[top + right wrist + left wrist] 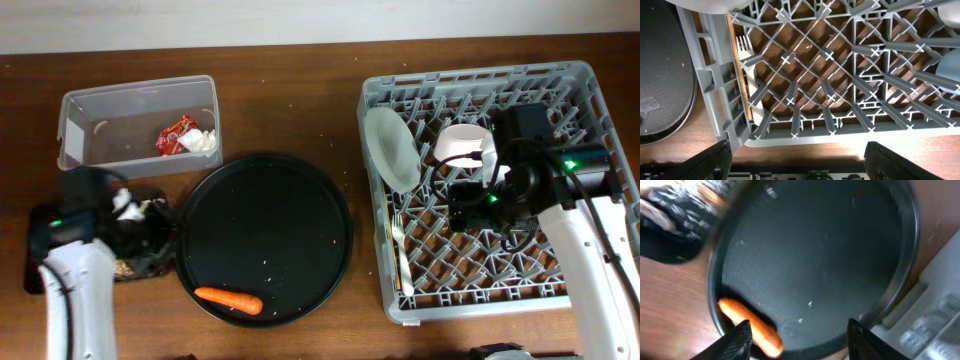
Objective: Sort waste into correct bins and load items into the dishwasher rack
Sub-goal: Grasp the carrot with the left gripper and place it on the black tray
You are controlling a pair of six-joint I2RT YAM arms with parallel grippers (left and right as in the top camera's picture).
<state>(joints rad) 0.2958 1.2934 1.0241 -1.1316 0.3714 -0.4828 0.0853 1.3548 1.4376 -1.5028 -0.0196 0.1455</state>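
Observation:
An orange carrot (228,300) lies at the front of the big round black tray (265,215). In the left wrist view the carrot (752,326) lies just by the left finger of my left gripper (799,327), which is open and empty. In the overhead view that gripper (160,235) is at the round tray's left rim. The clear tub (140,88) holds a red wrapper (175,135) and a white tissue (203,141). The grey rack (560,80) holds a pale-grey bowl (392,148), a small whitish bowl (465,145) and a white fork (400,250). My right gripper (797,147) is open and empty over the rack. The cups are hidden.
A shallow black tray (140,262) with food scraps sits under my left arm, next to the round tray. The right wrist view shows the rack's front left corner (710,85), the fork (752,80) and the round tray's edge (665,75). My right arm covers the rack's middle.

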